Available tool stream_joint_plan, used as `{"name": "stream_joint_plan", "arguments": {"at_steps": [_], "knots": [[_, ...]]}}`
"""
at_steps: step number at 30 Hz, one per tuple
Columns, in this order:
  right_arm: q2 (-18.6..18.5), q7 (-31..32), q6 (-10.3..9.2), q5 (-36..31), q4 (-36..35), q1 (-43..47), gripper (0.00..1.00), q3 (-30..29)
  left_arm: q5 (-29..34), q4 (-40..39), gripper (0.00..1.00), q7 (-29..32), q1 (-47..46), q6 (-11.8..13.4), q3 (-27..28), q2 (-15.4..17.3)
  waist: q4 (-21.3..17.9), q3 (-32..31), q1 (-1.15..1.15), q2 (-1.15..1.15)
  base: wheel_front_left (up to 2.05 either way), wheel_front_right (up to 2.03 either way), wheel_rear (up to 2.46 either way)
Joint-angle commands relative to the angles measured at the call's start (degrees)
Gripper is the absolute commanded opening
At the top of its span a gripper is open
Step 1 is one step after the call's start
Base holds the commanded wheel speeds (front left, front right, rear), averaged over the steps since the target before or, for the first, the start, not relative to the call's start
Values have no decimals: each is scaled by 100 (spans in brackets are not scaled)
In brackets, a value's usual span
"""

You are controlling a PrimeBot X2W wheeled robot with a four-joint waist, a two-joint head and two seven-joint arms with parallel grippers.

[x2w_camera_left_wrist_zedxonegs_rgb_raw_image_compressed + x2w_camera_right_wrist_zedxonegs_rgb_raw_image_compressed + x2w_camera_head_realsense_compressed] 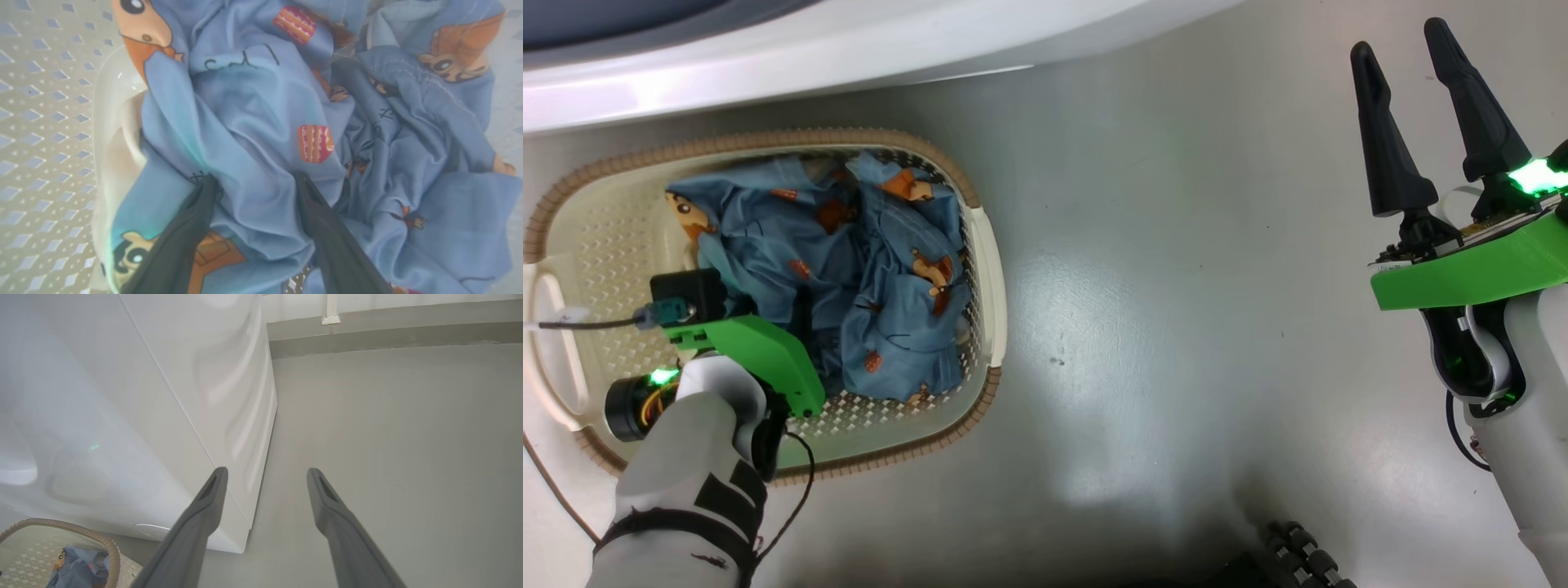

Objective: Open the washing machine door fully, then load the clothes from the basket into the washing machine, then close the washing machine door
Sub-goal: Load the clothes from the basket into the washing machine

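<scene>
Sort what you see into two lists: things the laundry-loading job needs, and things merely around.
Job:
clothes
basket
washing machine
left pincer, open, tips among the clothes

Merely around:
grey floor
white pipe
right pincer, open, idle over the floor

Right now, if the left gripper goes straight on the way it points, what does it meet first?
The light blue bear-printed clothes: the open left gripper has its fingertips among the folds. The cream perforated plastic basket probably lies beneath; depth unclear.

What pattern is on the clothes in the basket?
Light blue fabric clothes with orange-brown cartoon bears; clearest in left wrist view.
</scene>
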Motion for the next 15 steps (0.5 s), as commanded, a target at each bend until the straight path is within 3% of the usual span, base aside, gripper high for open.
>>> {"name": "stream_joint_plan", "arguments": {"at_steps": [1, 6, 8, 9, 15], "knots": [[-72, -46, 26, -112, -132, 130, 100, 75, 25, 3, 100, 39, 126, 40, 57, 213, -16, 23, 0, 0, 0, 0, 0], [-73, -46, 26, -129, -145, 137, 100, 82, 6, 7, 100, 230, 54, 62, 13, 253, -47, 73, 0, 0, 0, 0, 0], [-61, -46, 26, -131, -136, 127, 100, 89, -11, 8, 25, 257, 24, 74, 14, 276, -68, 75, 0, 0, 0, 0, 0], [-56, -46, 26, -132, -133, 121, 100, 90, -21, 8, 0, 265, 16, 79, 15, 285, -78, 72, 0, 0, 0, 0, 0], [-26, -46, 26, -139, -108, 95, 100, 73, -145, 9, 0, 361, 29, 63, 74, 300, -114, 20, 0, 0, 0, 0, 0]]}}
